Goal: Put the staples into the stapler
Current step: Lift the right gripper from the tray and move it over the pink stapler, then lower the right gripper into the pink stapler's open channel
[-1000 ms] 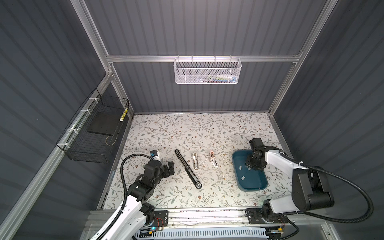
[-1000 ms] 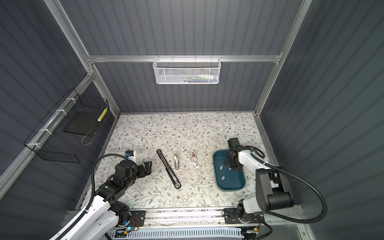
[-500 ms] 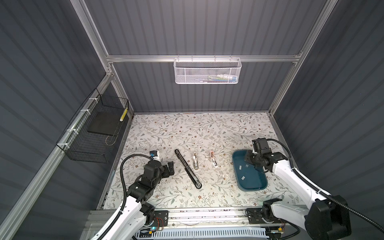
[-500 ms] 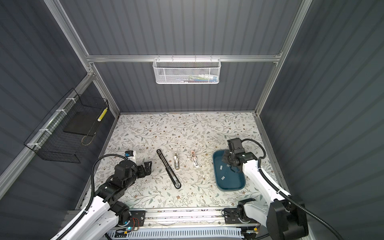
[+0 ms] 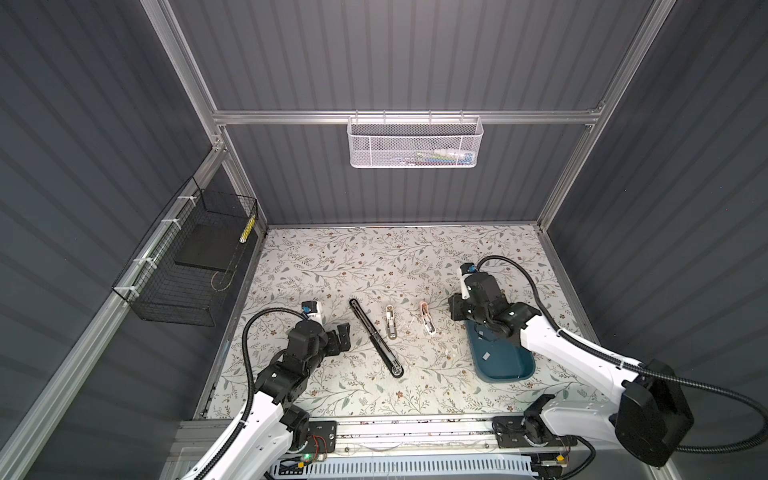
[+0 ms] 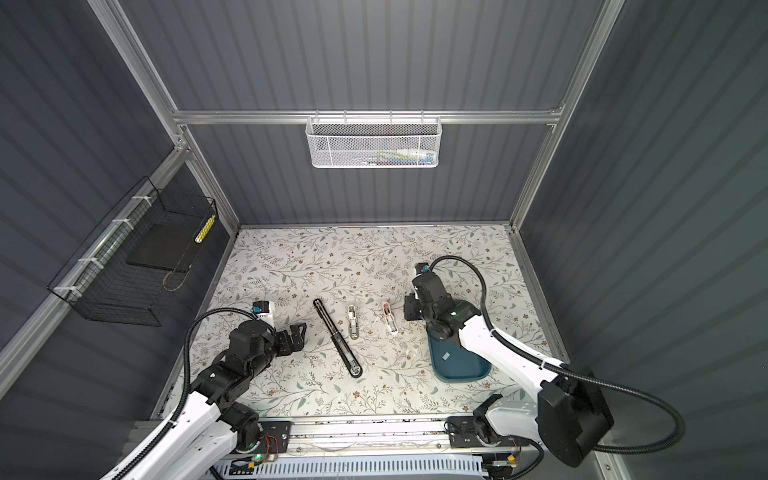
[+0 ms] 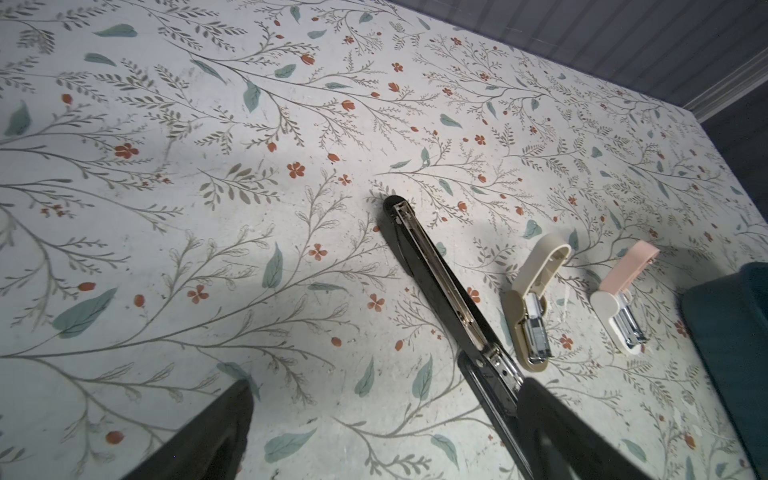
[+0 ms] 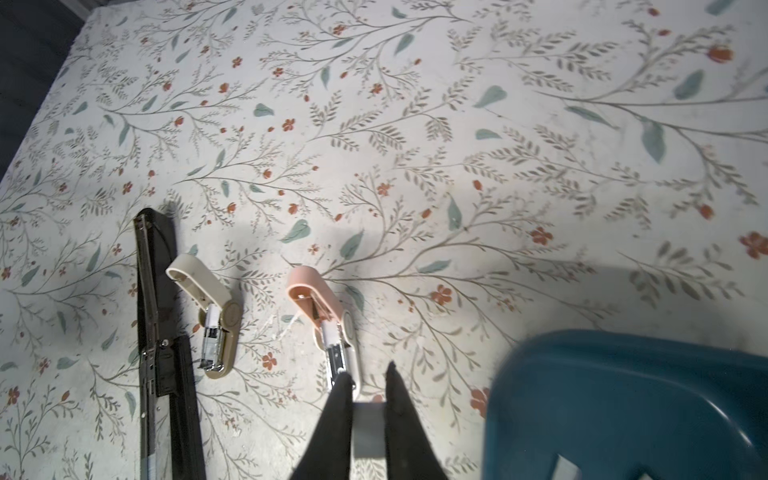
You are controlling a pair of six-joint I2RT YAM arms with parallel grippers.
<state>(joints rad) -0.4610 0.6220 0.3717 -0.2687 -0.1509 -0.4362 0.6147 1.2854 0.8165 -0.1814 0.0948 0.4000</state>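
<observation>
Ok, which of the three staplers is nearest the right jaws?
The pink stapler, rightmost of the three, beside the teal tray; the right jaws, gripping a staple strip, are right next to it. The beige stapler is mid-row, the black stapler farthest left.

The tabletop (image 7: 166,208) wore a matt floral print, scuffed and faintly grimy. The black stapler (image 7: 446,291) had a slight gloss, its inner rail bright bare metal. The beige stapler (image 7: 536,274) and the pink stapler (image 8: 318,299) had smooth matt plastic shells over shiny metal magazines. The tray (image 8: 623,395) was smooth teal plastic with a soft sheen. The staples (image 8: 368,428) held by the right pincer (image 8: 368,372) looked dull grey, its fingers (image 8: 332,428) matt black
</observation>
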